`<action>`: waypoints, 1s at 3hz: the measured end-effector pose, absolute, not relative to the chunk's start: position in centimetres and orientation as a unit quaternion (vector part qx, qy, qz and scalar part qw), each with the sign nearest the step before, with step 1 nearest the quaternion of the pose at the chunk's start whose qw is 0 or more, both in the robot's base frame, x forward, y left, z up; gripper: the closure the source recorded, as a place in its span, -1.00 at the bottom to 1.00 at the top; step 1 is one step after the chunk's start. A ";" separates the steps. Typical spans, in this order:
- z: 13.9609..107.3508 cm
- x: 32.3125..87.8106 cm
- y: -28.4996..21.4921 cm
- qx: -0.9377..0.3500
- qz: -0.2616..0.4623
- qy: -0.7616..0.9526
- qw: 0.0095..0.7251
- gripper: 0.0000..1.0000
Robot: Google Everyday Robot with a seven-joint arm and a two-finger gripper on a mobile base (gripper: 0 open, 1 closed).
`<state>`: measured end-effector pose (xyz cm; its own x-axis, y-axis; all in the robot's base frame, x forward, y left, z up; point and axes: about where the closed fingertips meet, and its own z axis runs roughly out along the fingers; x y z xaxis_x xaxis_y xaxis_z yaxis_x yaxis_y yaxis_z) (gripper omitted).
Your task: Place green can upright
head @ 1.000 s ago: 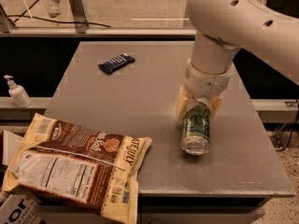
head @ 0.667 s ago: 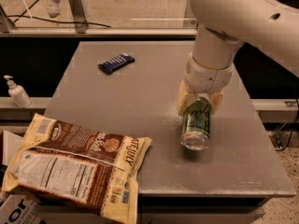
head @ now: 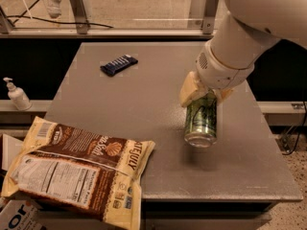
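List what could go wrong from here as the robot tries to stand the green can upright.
1. The gripper grips the green can by one end only, with the rest hanging out at a tilt. The can could slip or twist in the grip.
2. If it is let go while tilted, it may topple and roll. It is on the right side of the table, so it could roll off that edge.
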<state>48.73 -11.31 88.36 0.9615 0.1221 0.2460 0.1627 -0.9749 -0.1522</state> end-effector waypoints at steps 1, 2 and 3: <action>88.8 49.3 -11.2 -0.982 -0.138 -0.089 0.090 1.00; 88.6 49.1 -11.4 -0.982 -0.142 -0.084 0.095 1.00; 89.1 49.8 -11.7 -0.972 -0.186 -0.079 0.121 1.00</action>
<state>49.77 -11.69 89.15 0.9181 0.1095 0.3810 0.1993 -0.9583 -0.2048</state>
